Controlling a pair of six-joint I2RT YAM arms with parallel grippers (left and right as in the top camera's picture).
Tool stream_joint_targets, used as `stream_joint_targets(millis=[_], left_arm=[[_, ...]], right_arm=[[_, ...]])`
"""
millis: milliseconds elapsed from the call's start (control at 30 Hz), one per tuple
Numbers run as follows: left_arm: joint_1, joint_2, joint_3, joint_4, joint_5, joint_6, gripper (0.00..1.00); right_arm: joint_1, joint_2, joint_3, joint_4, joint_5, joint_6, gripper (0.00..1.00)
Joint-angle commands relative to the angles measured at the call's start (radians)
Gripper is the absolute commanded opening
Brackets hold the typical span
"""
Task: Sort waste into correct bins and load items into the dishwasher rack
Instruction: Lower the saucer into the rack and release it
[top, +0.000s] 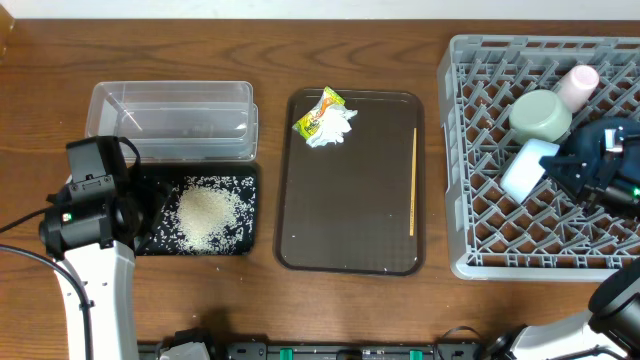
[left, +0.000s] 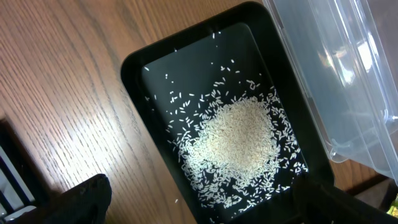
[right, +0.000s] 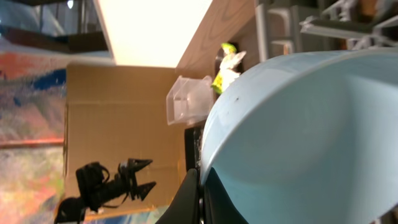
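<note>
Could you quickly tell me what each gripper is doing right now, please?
Left gripper: open, empty, above the black tray.
Right gripper: shut on a mint bowl.

Overhead top-down; L wrist close on same black tray (left: 186, 62).

The brown tray (top: 350, 200) lies open in its middle, wrapper (top: 318, 118) and stick (top: 413, 180) crowding its edges.

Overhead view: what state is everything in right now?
Rice: piled in black tray.
Clear tub: upright, uncovered.
Wrapper, tissue: crumpled on brown tray.
Stick: flat on brown tray.
Pink cup, one mint bowl: resting in rack.
Other mint bowl: tilted, gripped by right fingers.
Left fingers: open, over rice.
</note>
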Motion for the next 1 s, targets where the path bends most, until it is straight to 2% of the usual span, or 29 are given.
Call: stream_joint_targets(millis=[0, 100, 333, 733, 900, 967], left_arm=[[0.005, 0.002, 0.016, -0.006, -0.008, -0.010, 0.96], [0.005, 0.002, 0.017, -0.006, -0.008, -0.010, 0.96], [0.005, 0.002, 0.016, -0.006, -0.008, -0.010, 0.96], [0.005, 0.002, 0.017, -0.006, -0.008, -0.010, 0.96], [0.005, 0.002, 0.016, -0.006, -0.008, -0.010, 0.96], [0.005, 0.002, 0.017, -0.006, -0.008, -0.010, 0.96]], right_arm=[[0.056, 0.006, -0.007, 0.002, -0.049, -0.070, 0.01], [0.107, 0.006, -0.010, 0.060, 0.000, -0.054, 0.01], [0.126, 0.006, -0.010, 0.250, 0.124, 0.174, 0.01], [0.073, -0.048, 0.001, 0.249, 0.397, 0.325, 0.03], [0.047, -0.138, 0.001, 0.261, 0.625, 0.477, 0.24], [0.047, -0.167, 0.001, 0.260, 0.687, 0.527, 0.26]])
